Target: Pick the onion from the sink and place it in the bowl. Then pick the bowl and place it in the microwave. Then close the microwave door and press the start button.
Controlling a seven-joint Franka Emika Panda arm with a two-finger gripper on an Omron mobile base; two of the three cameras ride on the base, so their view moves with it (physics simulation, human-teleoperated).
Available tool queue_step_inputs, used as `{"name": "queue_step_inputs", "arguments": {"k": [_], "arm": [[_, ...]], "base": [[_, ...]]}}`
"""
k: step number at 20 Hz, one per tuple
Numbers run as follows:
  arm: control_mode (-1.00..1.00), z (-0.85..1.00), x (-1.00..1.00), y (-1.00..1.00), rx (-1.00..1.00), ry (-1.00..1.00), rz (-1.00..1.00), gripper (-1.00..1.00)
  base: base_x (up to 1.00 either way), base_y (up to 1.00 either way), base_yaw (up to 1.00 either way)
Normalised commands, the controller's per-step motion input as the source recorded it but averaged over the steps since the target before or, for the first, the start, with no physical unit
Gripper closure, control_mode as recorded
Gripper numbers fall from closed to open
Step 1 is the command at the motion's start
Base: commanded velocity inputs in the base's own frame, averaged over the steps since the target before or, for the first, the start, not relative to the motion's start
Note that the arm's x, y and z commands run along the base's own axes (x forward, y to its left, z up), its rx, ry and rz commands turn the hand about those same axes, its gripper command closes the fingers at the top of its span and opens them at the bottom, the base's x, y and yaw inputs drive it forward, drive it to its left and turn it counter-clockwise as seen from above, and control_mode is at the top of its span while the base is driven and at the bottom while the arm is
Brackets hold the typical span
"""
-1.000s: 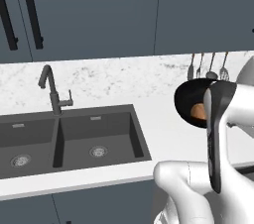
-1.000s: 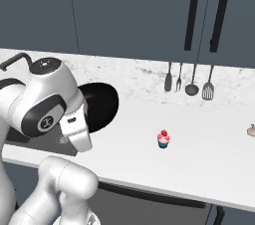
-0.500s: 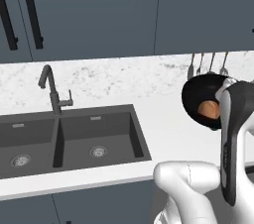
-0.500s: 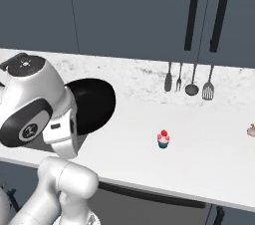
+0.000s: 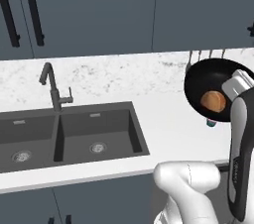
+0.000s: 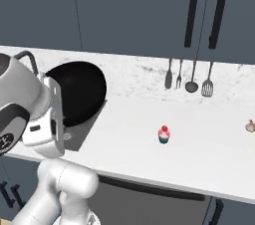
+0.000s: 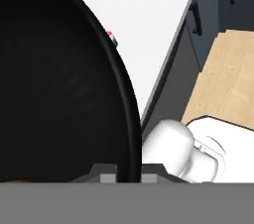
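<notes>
While the pincer point(image 7: 130, 176) stays clamped on its rim, the wide black bowl point(image 5: 214, 90) has risen higher off the white tabletop point(image 5: 163, 119). With the small orange-brown onion point(image 5: 213, 101) inside, the microwave comes next

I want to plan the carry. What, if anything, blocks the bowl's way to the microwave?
Can't tell: the microwave isn't in these pictures. The hand grips the bowl by its rim, lifted over the counter with the onion inside. Nearby sit a cupcake on the counter and utensils on the wall, neither touching the bowl.
</notes>
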Motion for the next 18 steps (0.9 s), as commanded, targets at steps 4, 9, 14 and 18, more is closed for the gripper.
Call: {"name": "queue_step_inputs", "arguments": {"k": [4,9,14,18], "arm": [[1.0,0.0,0.0,0.0,0.0,0.0,0.0,1.0],[1.0,0.0,0.0,0.0,0.0,0.0,0.0,1.0],[1.0,0.0,0.0,0.0,0.0,0.0,0.0,1.0],[1.0,0.0,0.0,0.0,0.0,0.0,0.0,1.0]], "base": [[-0.78,-0.01,-0.03],[-0.96,-0.03,-0.13],[-0.19,-0.07,-0.7],[0.0,0.0,-1.0]]}}
